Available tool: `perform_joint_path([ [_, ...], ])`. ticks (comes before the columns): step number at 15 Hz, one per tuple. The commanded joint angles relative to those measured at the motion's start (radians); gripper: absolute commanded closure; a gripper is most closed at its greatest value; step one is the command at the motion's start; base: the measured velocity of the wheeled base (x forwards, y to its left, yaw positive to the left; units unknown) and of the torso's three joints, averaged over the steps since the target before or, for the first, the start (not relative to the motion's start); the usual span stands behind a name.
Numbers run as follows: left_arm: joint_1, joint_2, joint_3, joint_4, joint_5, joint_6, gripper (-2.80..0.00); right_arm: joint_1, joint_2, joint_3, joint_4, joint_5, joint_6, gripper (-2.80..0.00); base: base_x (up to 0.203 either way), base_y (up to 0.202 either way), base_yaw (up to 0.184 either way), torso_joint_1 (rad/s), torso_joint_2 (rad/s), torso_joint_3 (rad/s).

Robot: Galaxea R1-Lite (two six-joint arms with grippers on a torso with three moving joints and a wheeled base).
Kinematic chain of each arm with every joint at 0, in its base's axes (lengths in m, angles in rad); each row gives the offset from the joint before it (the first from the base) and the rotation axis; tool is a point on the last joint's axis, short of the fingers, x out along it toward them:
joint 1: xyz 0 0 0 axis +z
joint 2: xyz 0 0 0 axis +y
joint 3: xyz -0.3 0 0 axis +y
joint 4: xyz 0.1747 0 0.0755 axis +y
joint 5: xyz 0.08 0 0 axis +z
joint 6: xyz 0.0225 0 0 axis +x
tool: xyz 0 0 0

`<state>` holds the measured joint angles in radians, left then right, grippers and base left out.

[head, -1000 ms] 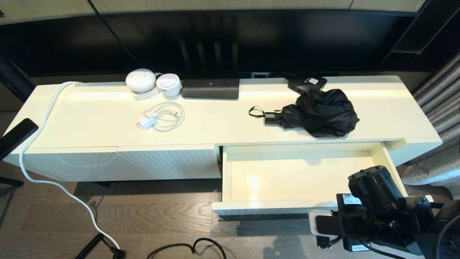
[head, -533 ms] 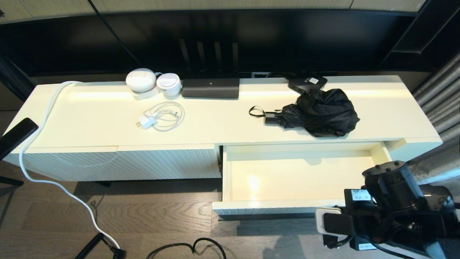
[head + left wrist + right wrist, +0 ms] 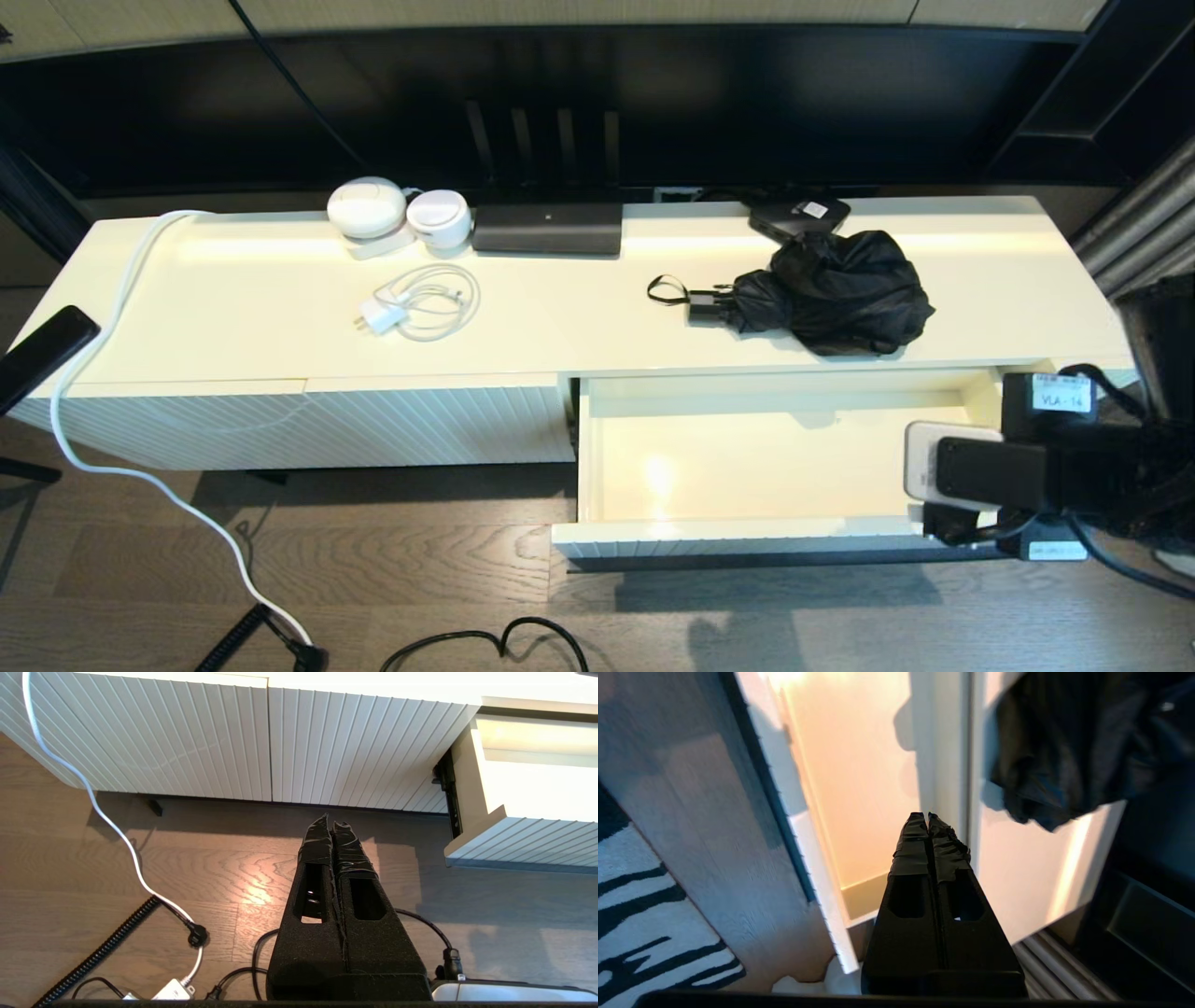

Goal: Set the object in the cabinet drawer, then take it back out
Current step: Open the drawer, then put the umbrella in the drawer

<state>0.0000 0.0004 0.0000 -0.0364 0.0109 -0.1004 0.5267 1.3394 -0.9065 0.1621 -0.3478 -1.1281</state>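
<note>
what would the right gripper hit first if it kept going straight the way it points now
Probably the drawer: the shut right gripper points over its open cavity toward the back wall. The umbrella lies off to one side on the cabinet top. Depth is unclear.

Home living room: low media cabinet (image 3: pixel 280 327) (ribbed fronts), wood floor (image 3: pixel 392 579).

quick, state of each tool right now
Left tool: closed, holding nothing, low over the floor.
Right tool: closed, holding nothing, at the open cream-white drawer.

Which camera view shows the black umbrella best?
The head view: the whole umbrella lies on the cabinet top behind the open drawer. The right wrist view catches only bunched fabric; the left wrist view shows none.
</note>
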Motion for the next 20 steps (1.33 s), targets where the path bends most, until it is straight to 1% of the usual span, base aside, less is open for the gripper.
perform_joint_path([
  [1,0.0,0.0,0.0,0.0,0.0,-0.001,0.0,0.005,-0.016,-0.126,0.071,-0.006,-0.01,0.0,0.0,0.0,0.0,0.0,0.0,0.0],
  [2,0.0,0.0,0.0,0.0,0.0,-0.001,0.0,0.007,0.01,-0.198,0.097,-0.013,-0.021,0.0,0.0,0.0,0.0,0.0,0.0,0.0],
  [5,0.0,0.0,0.0,0.0,0.0,-0.001,0.0,0.011,0.14,-0.359,0.117,-0.043,-0.035,0.0,0.0,0.0,0.0,0.0,0.0,0.0],
  [7,0.0,0.0,0.0,0.0,0.0,-0.001,0.0,0.016,0.222,-0.424,0.118,-0.041,-0.041,0.0,0.0,0.0,0.0,0.0,0.0,0.0],
  [10,0.0,0.0,0.0,0.0,0.0,-0.001,0.0,0.01,0.309,-0.517,0.121,-0.037,-0.073,0.0,0.0,0.0,0.0,0.0,0.0,0.0],
  [11,0.0,0.0,0.0,0.0,0.0,-0.001,0.0,-0.008,0.322,-0.531,0.124,-0.036,-0.087,0.0,0.0,0.0,0.0,0.0,0.0,0.0],
  [13,0.0,0.0,0.0,0.0,0.0,-0.001,0.0,-0.064,0.353,-0.551,0.125,-0.027,-0.157,0.0,0.0,0.0,0.0,0.0,0.0,0.0],
  [16,0.0,0.0,0.0,0.0,0.0,-0.001,0.0,-0.126,0.374,-0.553,0.126,0.022,-0.236,0.0,0.0,0.0,0.0,0.0,0.0,0.0],
  [18,0.0,0.0,0.0,0.0,0.0,-0.001,0.0,-0.142,0.409,-0.567,0.116,0.081,-0.246,0.0,0.0,0.0,0.0,0.0,0.0,0.0],
  [20,0.0,0.0,0.0,0.0,0.0,-0.001,0.0,-0.141,0.427,-0.574,0.114,0.106,-0.233,0.0,0.0,0.0,0.0,0.0,0.0,0.0],
])
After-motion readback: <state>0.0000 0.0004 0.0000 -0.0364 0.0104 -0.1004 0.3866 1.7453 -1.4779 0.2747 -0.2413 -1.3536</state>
